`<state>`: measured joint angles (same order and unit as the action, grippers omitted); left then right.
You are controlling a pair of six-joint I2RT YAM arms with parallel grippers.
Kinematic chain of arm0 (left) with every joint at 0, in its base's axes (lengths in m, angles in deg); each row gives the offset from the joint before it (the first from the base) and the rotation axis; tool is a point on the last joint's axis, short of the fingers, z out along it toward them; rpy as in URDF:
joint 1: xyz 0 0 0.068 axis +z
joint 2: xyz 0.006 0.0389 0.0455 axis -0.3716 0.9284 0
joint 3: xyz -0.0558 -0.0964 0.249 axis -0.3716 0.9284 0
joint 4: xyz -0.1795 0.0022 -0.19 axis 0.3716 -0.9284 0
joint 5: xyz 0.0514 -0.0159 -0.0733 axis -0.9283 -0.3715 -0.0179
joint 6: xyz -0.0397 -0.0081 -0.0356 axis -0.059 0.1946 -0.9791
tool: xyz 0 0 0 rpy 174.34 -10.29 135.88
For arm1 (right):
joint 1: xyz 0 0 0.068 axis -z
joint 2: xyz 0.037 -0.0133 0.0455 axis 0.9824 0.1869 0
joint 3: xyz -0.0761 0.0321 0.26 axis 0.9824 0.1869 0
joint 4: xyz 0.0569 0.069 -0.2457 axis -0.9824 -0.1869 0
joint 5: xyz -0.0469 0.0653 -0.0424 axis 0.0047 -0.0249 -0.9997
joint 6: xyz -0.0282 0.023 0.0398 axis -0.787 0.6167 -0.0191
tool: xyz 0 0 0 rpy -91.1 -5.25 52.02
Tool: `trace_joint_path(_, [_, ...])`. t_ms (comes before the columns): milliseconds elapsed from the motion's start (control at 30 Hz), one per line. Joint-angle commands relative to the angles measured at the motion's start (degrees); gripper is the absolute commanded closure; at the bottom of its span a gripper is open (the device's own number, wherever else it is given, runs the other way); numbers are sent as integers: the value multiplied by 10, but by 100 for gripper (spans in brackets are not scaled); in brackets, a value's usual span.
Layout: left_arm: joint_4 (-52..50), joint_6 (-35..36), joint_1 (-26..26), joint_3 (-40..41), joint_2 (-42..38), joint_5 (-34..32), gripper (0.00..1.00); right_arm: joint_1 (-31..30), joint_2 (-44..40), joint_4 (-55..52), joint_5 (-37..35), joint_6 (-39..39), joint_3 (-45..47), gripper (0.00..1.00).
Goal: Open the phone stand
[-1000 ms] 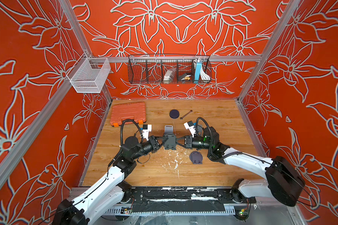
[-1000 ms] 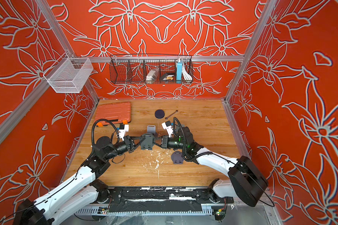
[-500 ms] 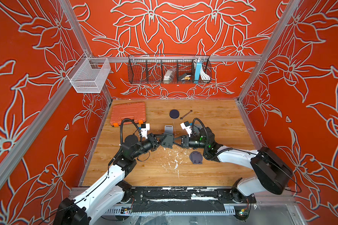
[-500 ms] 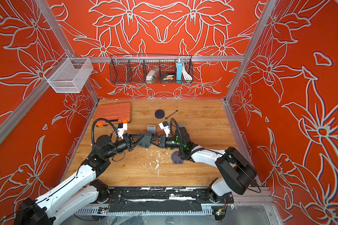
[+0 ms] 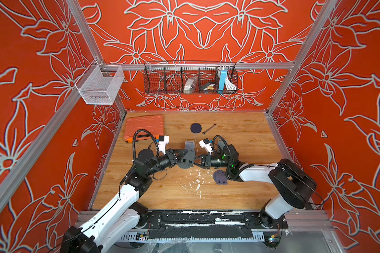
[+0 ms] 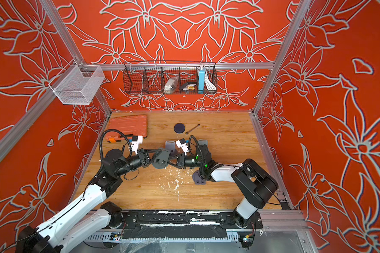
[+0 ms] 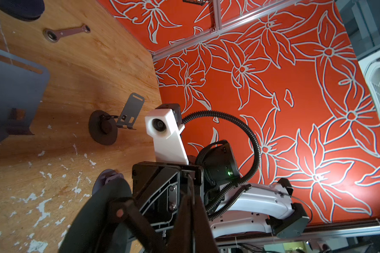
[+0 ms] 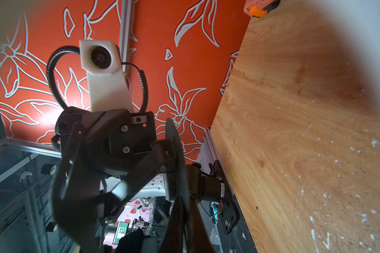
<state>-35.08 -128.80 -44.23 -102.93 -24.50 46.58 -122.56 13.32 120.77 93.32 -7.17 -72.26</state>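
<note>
A dark grey phone stand (image 5: pixel 186 159) (image 6: pixel 161 160) hangs above the middle of the wooden table, between both arms. My left gripper (image 5: pixel 182 155) (image 6: pixel 155 156) is shut on its left side. My right gripper (image 5: pixel 195 161) (image 6: pixel 171 161) is shut on its right side. In the left wrist view the left gripper (image 7: pixel 188 221) pinches a thin edge, with the stand's round base (image 7: pixel 97 219) beside it. The right gripper (image 8: pixel 180 223) in its wrist view clamps the thin edge of the disc (image 8: pixel 176 166); a hinge arm (image 8: pixel 140 173) joins that disc to the plate (image 8: pixel 75 188).
Other stands sit nearby: an upright grey one (image 5: pixel 190 145), a folded one (image 5: pixel 220 177) under the right arm, an opened one (image 7: pixel 110 127). A dark disc (image 5: pixel 195 128) and a wrench (image 5: pixel 208 128) lie farther back, with an orange case (image 5: pixel 144 127) at back left. Two wire baskets (image 5: pixel 190 78) (image 5: pixel 100 84) hang on the walls.
Both grips hold. The stand has turned between the grippers, shifted slightly left, and its round face now shows from above. The right arm's elbow has swung inward.
</note>
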Motion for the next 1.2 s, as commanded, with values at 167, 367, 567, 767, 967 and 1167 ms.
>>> trace_joint_path(167, [176,181,-13,-75,-59,65,100,-10,53,-94,28,81,57,100])
trace_joint_path(367, [131,286,-12,-33,-69,32,100,3,-4,-211,26,35,45,100])
trace_joint_path(567, [120,323,-2,-27,-73,20,100,21,-17,-249,33,17,50,100])
trace_joint_path(767, [87,285,0,-48,-22,103,100,25,-24,-258,38,7,41,100])
trace_joint_path(967, [61,229,-9,-21,-4,159,100,38,-83,-373,29,-57,-16,100])
trace_joint_path(1167, [17,217,-13,-4,-22,158,79,47,-110,-409,25,-76,-52,100])
